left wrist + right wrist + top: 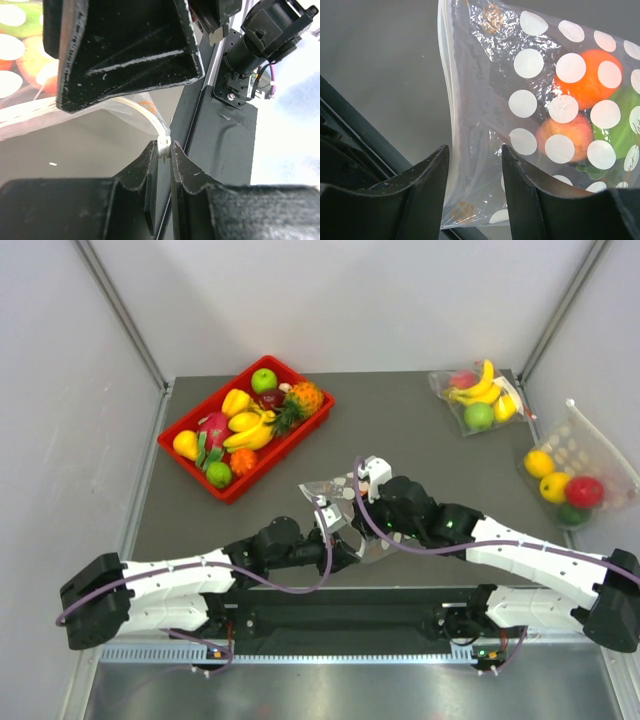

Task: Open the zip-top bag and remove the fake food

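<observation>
The zip-top bag (328, 490) hangs lifted between my two grippers at the middle of the table's near half. It is clear with white dots (485, 100). The fake food shows through it in the right wrist view: an orange fruit (587, 92), a pinkish peach (577, 131) and a green fruit (620, 127). My left gripper (164, 145) is shut on the white tab at the end of the zip strip (150, 116). My right gripper (472, 150) has its jaws apart, with the bag's side edge and lower corner between them. In the top view both grippers (335, 532) (352, 502) meet at the bag.
A red tray (182, 453) of assorted fake fruit stands at the back left. A clear bag of bananas and a green apple (478, 398) lies at the back right. A bigger dotted bag of yellow and red fruit (570, 478) lies at the right edge.
</observation>
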You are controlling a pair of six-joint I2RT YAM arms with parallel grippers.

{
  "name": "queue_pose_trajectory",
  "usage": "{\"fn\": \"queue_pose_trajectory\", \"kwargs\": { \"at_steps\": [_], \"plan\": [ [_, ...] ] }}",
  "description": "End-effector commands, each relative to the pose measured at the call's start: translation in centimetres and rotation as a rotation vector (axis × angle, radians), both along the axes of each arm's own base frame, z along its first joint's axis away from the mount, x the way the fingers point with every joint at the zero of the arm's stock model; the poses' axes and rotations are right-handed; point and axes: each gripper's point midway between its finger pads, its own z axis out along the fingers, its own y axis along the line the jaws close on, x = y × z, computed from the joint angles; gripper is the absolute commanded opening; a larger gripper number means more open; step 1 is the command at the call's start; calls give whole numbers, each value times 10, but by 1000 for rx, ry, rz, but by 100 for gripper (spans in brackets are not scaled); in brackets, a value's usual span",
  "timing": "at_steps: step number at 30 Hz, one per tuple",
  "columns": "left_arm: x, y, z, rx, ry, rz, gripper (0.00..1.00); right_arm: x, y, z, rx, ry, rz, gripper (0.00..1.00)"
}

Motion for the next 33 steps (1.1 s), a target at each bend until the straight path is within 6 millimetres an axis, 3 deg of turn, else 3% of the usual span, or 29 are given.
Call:
{"fn": "queue_pose_trajectory", "kwargs": {
  "at_steps": [1, 7, 16, 19, 23, 25, 28, 33],
  "plan": [
    [-2, 0, 10, -36, -19, -10, 0, 6, 11, 14, 66, -44, -19, 47],
    [-3, -1, 11, -39, -20, -14, 0, 10, 14, 13, 72, -47, -32, 47],
    [-4, 1, 16, -44, -35, -12, 0, 16, 6, -5, -6, -52, -62, 45],
    [-5, 1, 15, -41, -33, -13, 0, 18, 2, -7, -17, -62, -79, 39],
    [-5, 1, 14, -38, -32, -15, 0, 18, 4, -11, -27, -53, -67, 10],
    [-3, 1, 13, -36, -35, -6, 0, 16, 7, -13, -27, -46, -51, 2],
    [0, 3, 12, -27, -32, 20, 0, 12, 13, -14, -12, -35, -22, 0],
    [11, 10, 9, 2, -27, 94, 10, 11, 12, -11, 7, -41, -18, 0]
  ]
}}
